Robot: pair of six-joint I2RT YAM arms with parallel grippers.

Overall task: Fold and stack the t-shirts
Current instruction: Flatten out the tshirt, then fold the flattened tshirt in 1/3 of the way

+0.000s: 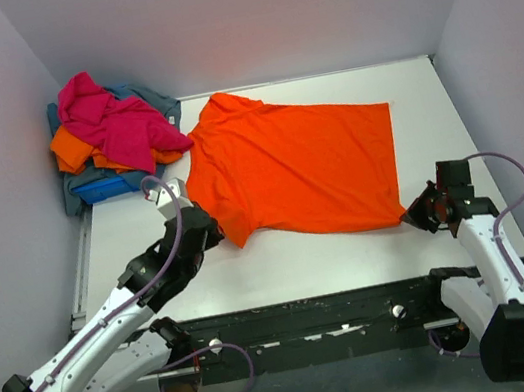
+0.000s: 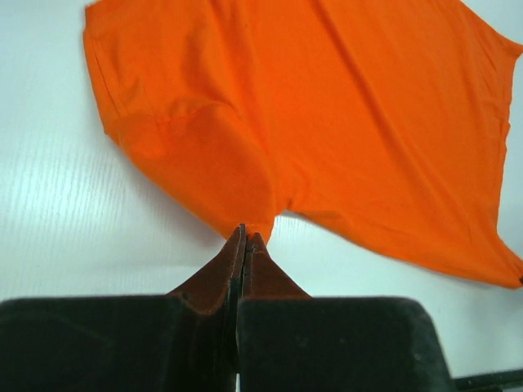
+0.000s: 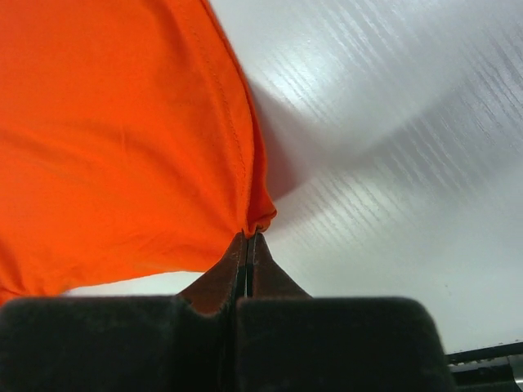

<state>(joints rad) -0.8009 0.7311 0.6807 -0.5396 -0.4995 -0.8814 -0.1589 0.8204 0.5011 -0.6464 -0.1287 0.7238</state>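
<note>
A bright orange t-shirt [image 1: 297, 161] lies spread on the white table, collar end to the left, hem to the right. My left gripper [image 1: 215, 227] is shut on its near sleeve, and in the left wrist view [image 2: 245, 235] the cloth is pinched at the fingertips. My right gripper [image 1: 410, 216] is shut on the near hem corner, and the right wrist view [image 3: 249, 237] shows the corner bunched between the tips. More t-shirts lie in a heap [image 1: 114, 131] at the back left: magenta-pink on top, then orange and grey-blue.
The white table [image 1: 427, 96] ends at a black rail [image 1: 313, 314] along the near edge. Lilac walls close in the left, back and right sides. The heap sits against the left wall.
</note>
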